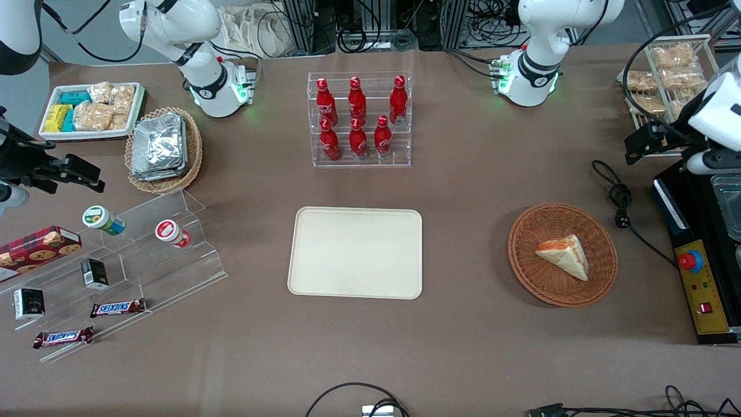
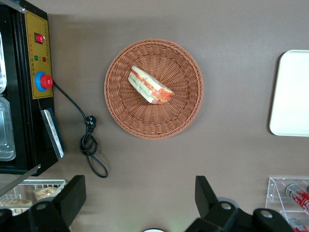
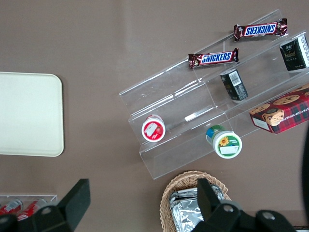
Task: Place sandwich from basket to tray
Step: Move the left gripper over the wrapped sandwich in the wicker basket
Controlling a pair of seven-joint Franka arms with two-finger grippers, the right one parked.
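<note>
The sandwich (image 1: pixel 564 255), a white bread wedge with orange-red and green filling, lies in the round reddish-brown wicker basket (image 1: pixel 556 223) toward the working arm's end of the table. The cream tray (image 1: pixel 356 252) lies flat and bare at the table's middle. My left gripper (image 1: pixel 637 145) hangs high above the table, farther from the front camera than the basket and apart from it. In the left wrist view its black fingers (image 2: pixel 72 193) stand wide apart around the open, empty gripper (image 2: pixel 140 198), with the sandwich (image 2: pixel 149 86), the basket (image 2: pixel 178 63) and a tray corner (image 2: pixel 292 92) below.
A black control box with a red button (image 1: pixel 694 289) and a coiled black cable (image 1: pixel 619 200) lie beside the basket. A clear rack of red bottles (image 1: pixel 359 119) stands farther back than the tray. A tan basket of foil packets (image 1: pixel 165 147) and acrylic snack steps (image 1: pixel 133 260) sit toward the parked arm's end.
</note>
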